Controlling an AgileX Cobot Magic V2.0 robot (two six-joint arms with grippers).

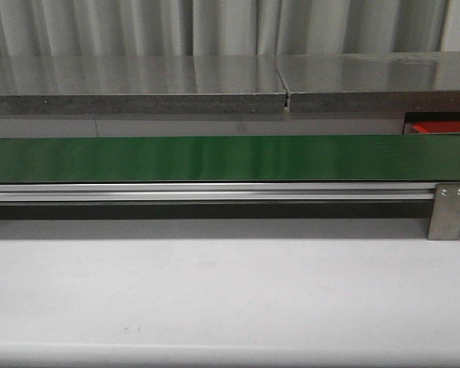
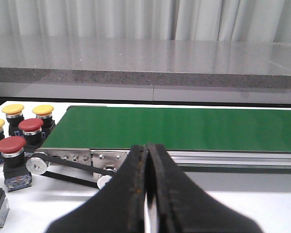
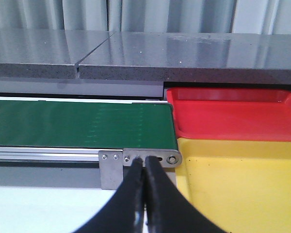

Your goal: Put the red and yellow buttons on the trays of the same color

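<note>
At belt's left end, on white surface: cluster of round mushroom-cap push buttons on black bases – red ones and yellow ones, mixed, standing upright, close together, just beside the drive pulley.
Targets: red plastic tray and yellow plastic tray, side by side at belt's right end, red one farther back; both look bare as far as seen.
Between: long green conveyor belt w/ aluminium side rail; nothing on it in any view.
Left hand: black fingers pressed together, holding nothing, near the buttons.
Right hand: fingers pressed together too, nothing pinched, by the trays.
Step, my read: none sorted yet; first pick is due on left side.
Doing it well: spread left hand before descent; take an outer button so neighbours aren't knocked; grip the cap or neck squarely, lift straight up; set it upright mid-belt. Right hand should spread early, check cap colour, then drop into matching tray.
Risk: tight cluster – fingers may tip adjacent units.
</note>
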